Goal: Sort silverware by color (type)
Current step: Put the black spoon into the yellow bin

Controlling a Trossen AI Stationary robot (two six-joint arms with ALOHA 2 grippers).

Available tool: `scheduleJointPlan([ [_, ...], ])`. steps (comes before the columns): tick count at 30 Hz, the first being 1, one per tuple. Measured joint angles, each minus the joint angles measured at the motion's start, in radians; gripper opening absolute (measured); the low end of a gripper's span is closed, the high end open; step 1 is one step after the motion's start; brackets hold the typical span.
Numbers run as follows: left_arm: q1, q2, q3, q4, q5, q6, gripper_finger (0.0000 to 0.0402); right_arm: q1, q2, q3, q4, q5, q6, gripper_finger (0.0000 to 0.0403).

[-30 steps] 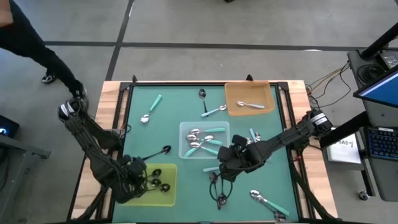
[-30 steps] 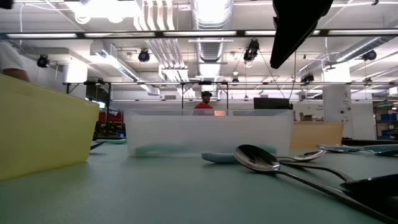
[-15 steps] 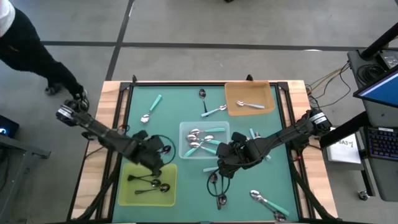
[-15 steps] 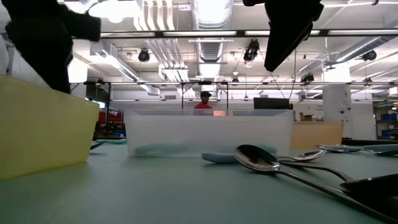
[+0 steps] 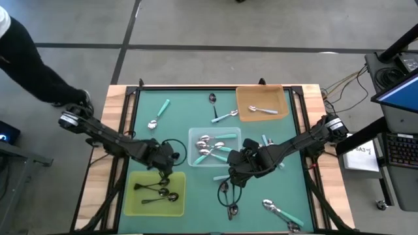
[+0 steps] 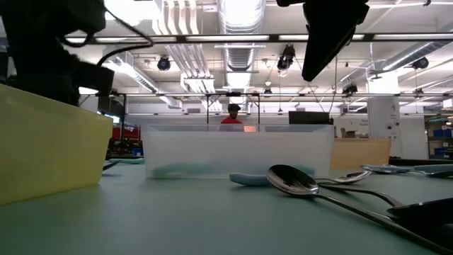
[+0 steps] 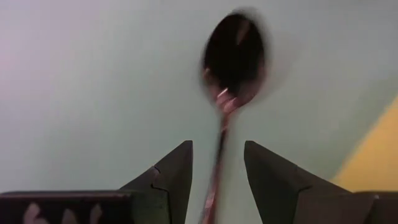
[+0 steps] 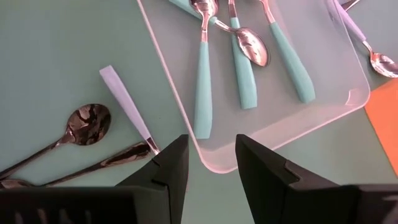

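Green mat point(image 5: 179, 111) covers the table, wood edges around it, lab room with ceiling lights behind in the low view.

Left gripper point(image 5: 164, 163) sits over the mat just above the yellow tray's point(image 5: 132, 207) far edge, jaws apart, a dark spoon point(image 7: 233, 59) lined up between the fingers point(image 7: 171, 174); can't tell if they touch its handle. Spoon lies flat on the mat, bowl away from the gripper, yellow tray corner just beside it.

Right gripper point(image 5: 236, 168) hangs near the clear tray's point(image 5: 193, 162) lower right corner, jaws apart, nothing held. Right wrist view shows the clear tray edge straight ahead of the fingers point(image 8: 168, 168), and a pale-handled utensil point(image 8: 127, 99) plus two dark spoons point(image 8: 81, 124) on the mat beside the tray.

Containers:
- Yellow tray, front left: three dark spoons point(image 5: 153, 190) inside.
- Clear tray, centre: several teal-handled spoons point(image 5: 212, 149), lying crossed at different angles.
- Orange tray point(image 5: 245, 98), far right: one silver spoon point(image 5: 264, 109).

Loose on mat: teal-handled spoon point(image 5: 159, 112) far left, dark spoon point(image 5: 212, 99) at far edge, a silver and teal piece point(image 5: 225, 116) left of the orange tray, a few teal pieces point(image 5: 268, 142) right of the clear tray, dark utensils point(image 5: 228, 199) below the right gripper, teal-handled spoon point(image 5: 281, 210) front right.

Low view: yellow tray wall at left, clear tray in the middle, a silver spoon bowl point(image 6: 291, 180) close in front.
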Motion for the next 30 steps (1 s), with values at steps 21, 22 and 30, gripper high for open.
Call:
scheduleJointPlan([
  [21, 0.078, 0.012, -0.110, 0.078, 0.078, -0.042, 0.0010, 0.000, 0.000, 0.000, 0.004, 0.000, 0.008, 0.0123],
  [22, 0.080, 0.012, -0.107, 0.075, 0.073, -0.041, 0.0006, 0.000, 0.000, 0.000, 0.004, 0.000, 0.012, 0.0123],
  [30, 0.086, -0.043, 0.022, -0.034, -0.094, 0.001, 0.0002, 0.000, 0.000, 0.000, 0.004, -0.001, 0.019, 0.0123],
])
